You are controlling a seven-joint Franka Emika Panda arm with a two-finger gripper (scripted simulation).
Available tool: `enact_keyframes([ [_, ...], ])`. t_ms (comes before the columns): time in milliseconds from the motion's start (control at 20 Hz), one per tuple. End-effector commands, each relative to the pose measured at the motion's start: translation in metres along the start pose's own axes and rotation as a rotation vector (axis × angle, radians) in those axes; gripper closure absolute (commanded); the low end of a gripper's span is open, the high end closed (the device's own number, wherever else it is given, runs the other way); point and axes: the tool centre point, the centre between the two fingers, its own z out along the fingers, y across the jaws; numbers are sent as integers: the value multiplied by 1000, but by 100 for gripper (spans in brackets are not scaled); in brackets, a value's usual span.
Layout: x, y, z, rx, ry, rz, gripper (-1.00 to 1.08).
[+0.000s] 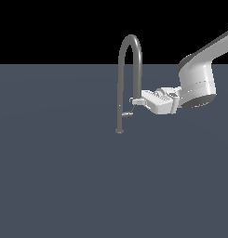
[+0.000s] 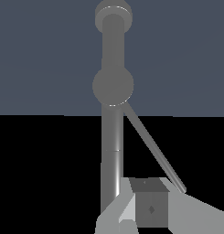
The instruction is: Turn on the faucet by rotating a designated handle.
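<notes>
Reading the exterior view from its left edge, there is nothing on the flat grey floor [image 1: 55, 176] until the faucet [image 1: 129, 42]. It stands a little right of centre, a thin gooseneck rising from a small round base [image 1: 119, 131] and arching over towards 3 o'clock. The thicker spout end comes down on that side.

Low on the stem, the handle [image 1: 127, 114] sticks out towards 3 o'clock as a short stub, with a thin rod [image 1: 132, 107] slanting up from it.

Next to the right is my gripper [image 1: 135, 100], reaching in horizontally from the 3 o'clock side. Its fingertips are at the top of that rod, just beside the spout end. Whether they touch the rod I cannot tell. In the wrist view one finger [image 2: 150, 208] sits close against the rod's end, but the other is not clear, so I cannot say how wide my jaws stand or whether they hold anything.

My judgement is that the approach is done. No water shows, so the faucet seems not yet on. What is left is to press or hook the lever and swing it around the stub's axis.
</notes>
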Motion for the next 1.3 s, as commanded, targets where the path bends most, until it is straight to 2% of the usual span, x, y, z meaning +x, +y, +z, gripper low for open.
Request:
enact_keyframes([
  [0, 6, 9, 0, -3, -2, 6, 108],
  [350, 19, 30, -1, -6, -3, 7, 108],
  [450, 12, 23, 0, -2, -2, -2, 108],
  [750, 48, 45, -1, -6, -3, 6, 108],
  [800, 48, 45, -1, -6, -3, 6, 108],
  [850, 31, 38, 0, -8, -5, -13, 108],
  [1250, 78, 44, 0, -7, -3, 5, 108],
])
